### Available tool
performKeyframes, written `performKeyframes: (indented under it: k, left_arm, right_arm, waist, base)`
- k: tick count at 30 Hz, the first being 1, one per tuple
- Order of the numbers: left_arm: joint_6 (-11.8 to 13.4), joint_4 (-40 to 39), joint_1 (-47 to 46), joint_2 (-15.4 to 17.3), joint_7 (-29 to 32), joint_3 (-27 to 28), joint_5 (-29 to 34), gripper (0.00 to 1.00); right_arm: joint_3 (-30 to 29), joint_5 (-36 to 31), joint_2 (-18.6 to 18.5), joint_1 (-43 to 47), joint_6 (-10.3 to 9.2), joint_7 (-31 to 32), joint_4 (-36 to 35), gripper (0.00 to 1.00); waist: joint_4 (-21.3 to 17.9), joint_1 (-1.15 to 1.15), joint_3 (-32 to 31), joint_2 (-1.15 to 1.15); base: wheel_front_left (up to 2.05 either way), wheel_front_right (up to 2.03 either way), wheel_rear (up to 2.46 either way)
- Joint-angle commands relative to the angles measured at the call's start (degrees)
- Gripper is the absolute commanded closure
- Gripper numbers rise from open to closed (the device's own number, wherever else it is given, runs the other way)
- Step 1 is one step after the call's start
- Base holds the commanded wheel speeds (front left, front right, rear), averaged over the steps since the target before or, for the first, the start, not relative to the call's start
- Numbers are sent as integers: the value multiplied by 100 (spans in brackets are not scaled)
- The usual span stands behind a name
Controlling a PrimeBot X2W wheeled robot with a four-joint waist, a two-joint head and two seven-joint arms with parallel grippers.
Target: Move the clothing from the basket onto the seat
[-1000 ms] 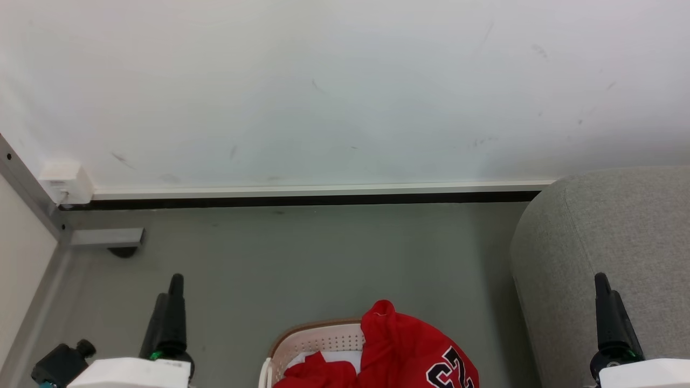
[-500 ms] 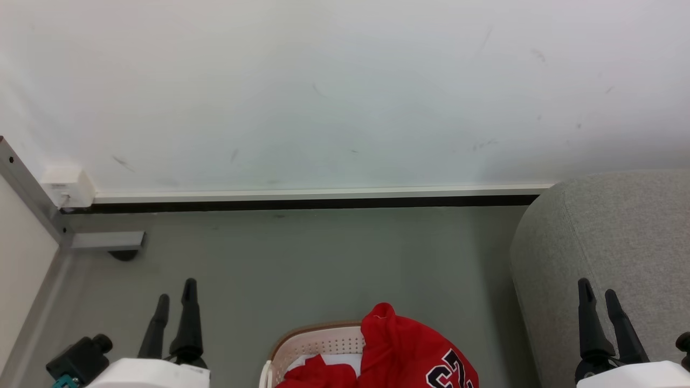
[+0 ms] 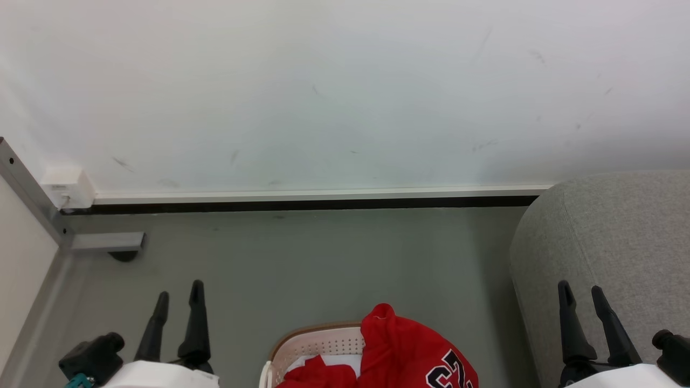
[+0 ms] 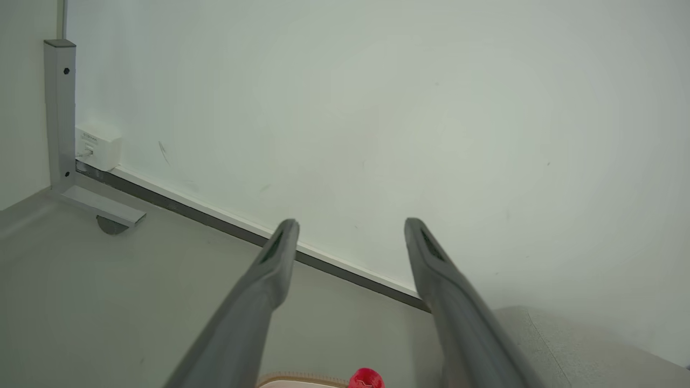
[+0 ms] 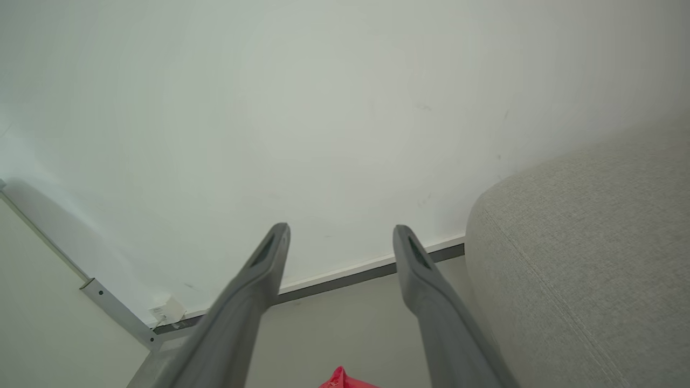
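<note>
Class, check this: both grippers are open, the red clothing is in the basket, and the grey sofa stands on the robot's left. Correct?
No: the sofa stands on the robot's right, as the head view shows. The rest holds.

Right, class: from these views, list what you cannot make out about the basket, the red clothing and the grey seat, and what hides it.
The basket: near part cut off by the head view's bottom edge; right rim under the clothing.
The clothing: garment count and full lettering, lost to that edge and folds; both wrist views catch a red tip.
The seat: its extent, running off the head view's right edge.
</note>
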Motion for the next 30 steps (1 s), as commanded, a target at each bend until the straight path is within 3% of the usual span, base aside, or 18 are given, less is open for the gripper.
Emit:
performKeyframes:
  k: [1, 30]
  left_arm:
    - [11, -78, -13, 73, -55, -21, 195, 0]
    - [-14, -225, 66, 95, -439, -212, 1743, 0]
  right_arm:
    - [28, -187, -81, -32, 4, -55, -73, 0]
    - [319, -1442, -159, -54, 4, -436, 125, 0]
  waist:
    - [-2, 0, 2, 0]
    - [-21, 0, -59, 0]
  base:
    - [0, 0, 0]
    - [0, 0, 0]
